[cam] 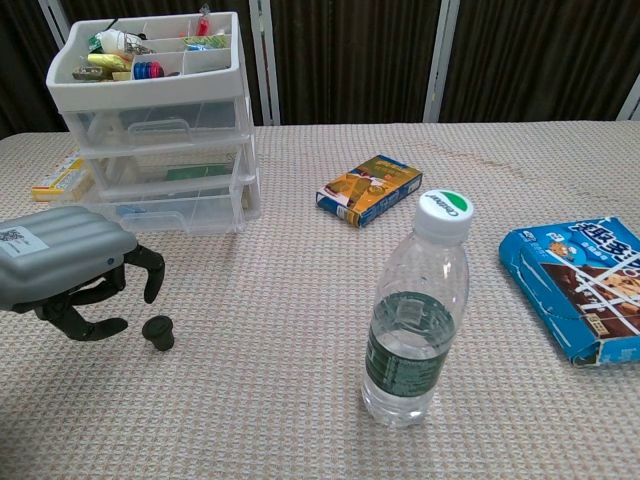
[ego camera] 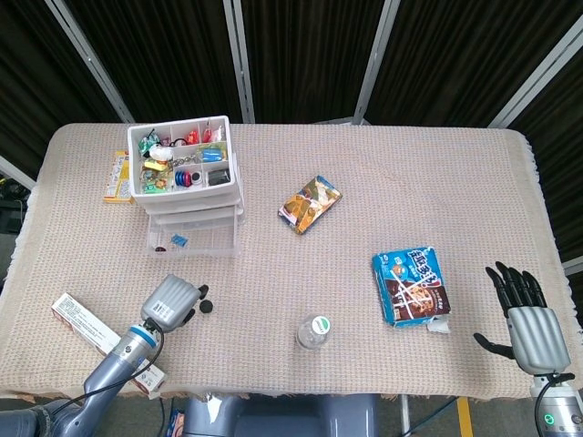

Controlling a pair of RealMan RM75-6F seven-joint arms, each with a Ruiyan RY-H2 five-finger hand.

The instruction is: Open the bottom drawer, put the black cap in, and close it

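Left hand (cam: 75,268): fingers curled apart beside the cap (cam: 158,331), poised to pinch it.
Drawer (ego camera: 193,238): pulled out, ready to take it.
Right hand (ego camera: 524,314): spread, idle.

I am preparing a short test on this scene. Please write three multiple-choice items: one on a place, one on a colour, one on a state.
1. The small black cap lies:
A. on the table beside the left hand
B. inside a drawer
C. on the bottle

2. The clear plastic water bottle has a lid that is:
A. red
B. green and white
C. black

3. The bottom drawer of the white plastic organizer is:
A. removed
B. closed
C. pulled open

Answers:
1 A, the cap rests on cloth near the fingers.
2 B, visible on top.
3 C, its tray juts forward.
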